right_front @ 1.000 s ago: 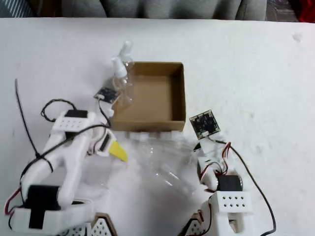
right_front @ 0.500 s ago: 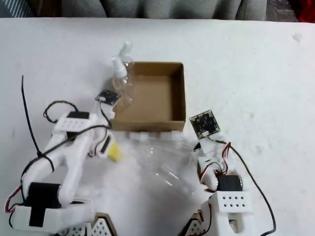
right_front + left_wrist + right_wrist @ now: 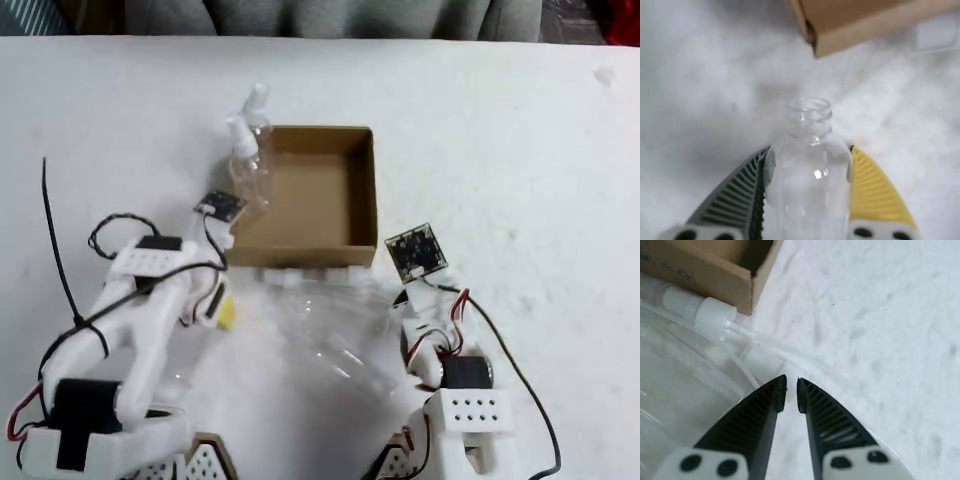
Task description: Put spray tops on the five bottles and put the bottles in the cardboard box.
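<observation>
Two jaws of the left gripper (image 3: 809, 150) clamp a clear, uncapped bottle (image 3: 809, 185) near a corner of the cardboard box (image 3: 865, 25). Right gripper (image 3: 790, 394): jaws nearly together, nothing between. Loose spray top (image 3: 700, 310) lies just beside the box wall. Topped bottle (image 3: 248, 150) upright at the box's left side.
</observation>
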